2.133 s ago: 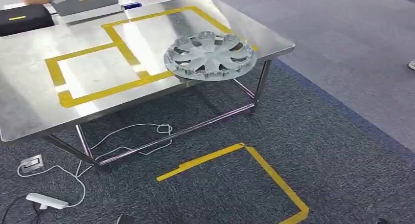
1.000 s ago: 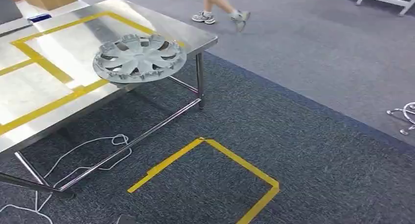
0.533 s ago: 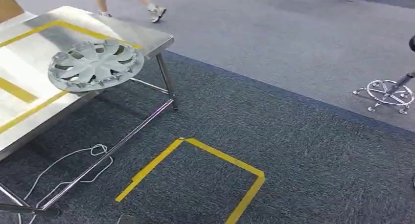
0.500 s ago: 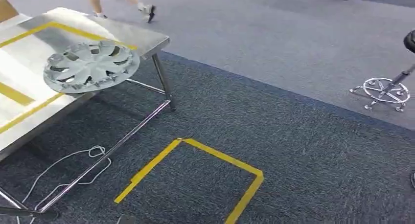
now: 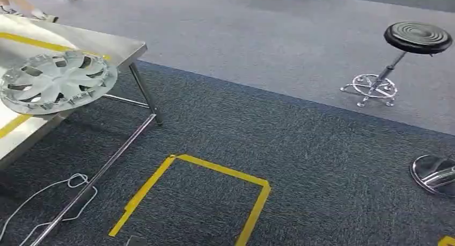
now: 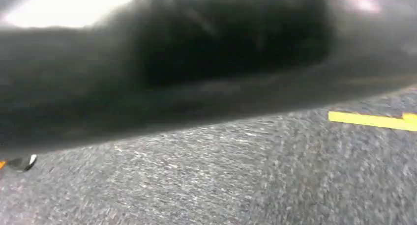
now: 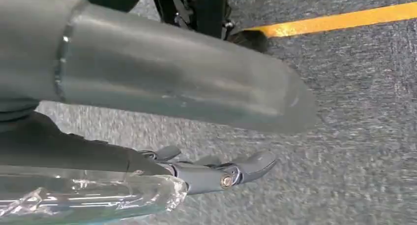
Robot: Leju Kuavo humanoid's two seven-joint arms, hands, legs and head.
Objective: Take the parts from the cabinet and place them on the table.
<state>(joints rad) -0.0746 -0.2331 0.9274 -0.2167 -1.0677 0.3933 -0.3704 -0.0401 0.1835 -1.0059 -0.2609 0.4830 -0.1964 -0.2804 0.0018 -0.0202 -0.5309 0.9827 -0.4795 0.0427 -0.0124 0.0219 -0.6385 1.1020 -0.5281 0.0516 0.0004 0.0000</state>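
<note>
Item: hubcap (image 5: 56,81), set on the bench (image 5: 126,46); my view has swung right, toward a stool (image 5: 410,39). Right hand (image 7: 216,173) hangs over carpet, fingers loosely spread, empty; left fingers I cannot tell. I judge another part is next.

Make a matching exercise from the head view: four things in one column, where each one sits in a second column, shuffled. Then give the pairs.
Things:
1. hubcap
2. black stool
3. white cable
4. yellow tape outline

Places:
A. on the dark carpet, in front of the table
B. on the steel table, overhanging its near edge
C. on the lighter grey floor, far right
D. on the carpet beneath the table frame

Pairs: 1-B, 2-C, 3-D, 4-A
</note>
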